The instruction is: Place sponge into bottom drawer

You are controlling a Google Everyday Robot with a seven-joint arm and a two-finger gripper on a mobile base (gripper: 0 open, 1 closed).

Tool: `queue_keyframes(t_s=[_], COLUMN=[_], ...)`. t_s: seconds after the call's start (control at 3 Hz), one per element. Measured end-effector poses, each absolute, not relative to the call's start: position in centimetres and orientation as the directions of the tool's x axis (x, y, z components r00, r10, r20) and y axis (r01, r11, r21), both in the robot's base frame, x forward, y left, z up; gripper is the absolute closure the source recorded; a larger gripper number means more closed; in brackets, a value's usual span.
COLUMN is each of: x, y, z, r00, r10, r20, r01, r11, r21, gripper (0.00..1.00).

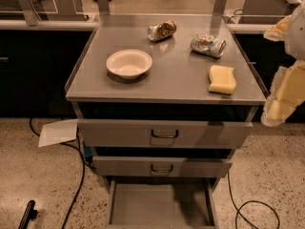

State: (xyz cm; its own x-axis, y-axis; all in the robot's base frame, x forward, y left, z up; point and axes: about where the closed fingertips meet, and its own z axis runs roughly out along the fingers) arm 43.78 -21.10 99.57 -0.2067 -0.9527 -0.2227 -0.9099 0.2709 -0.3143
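Note:
The sponge [222, 79], a pale yellow block with wavy edges, lies on the grey cabinet top [181, 85] near its front right corner. The bottom drawer [159, 205] is pulled out at the foot of the cabinet, its flat grey floor bare. My gripper [286, 92], with pale yellow fingers, hangs at the right edge of the view, to the right of the sponge and off the cabinet's side. It holds nothing that shows.
A white bowl [129, 63] sits at the left of the top. Two crushed cans [161, 30] [208, 45] lie toward the back. Two upper drawers with dark loop handles [165, 134] [162, 168] stand slightly out. Cables [71, 194] and a sheet of paper [58, 132] lie on the floor.

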Motion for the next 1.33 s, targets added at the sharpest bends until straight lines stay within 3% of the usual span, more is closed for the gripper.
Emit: queue_keyframes(t_s=[0.33,1.33], x=[43.9,51.9], y=[-21.0,-20.7], z=[99.6,95.3], r00=[-0.204,-0.239], r10=[-0.953,-0.936], r20=[-0.225,-0.260], r01=[-0.910,-0.929], r11=[0.269,0.298], r21=[-0.316,-0.217], gripper=[0.00,0.00])
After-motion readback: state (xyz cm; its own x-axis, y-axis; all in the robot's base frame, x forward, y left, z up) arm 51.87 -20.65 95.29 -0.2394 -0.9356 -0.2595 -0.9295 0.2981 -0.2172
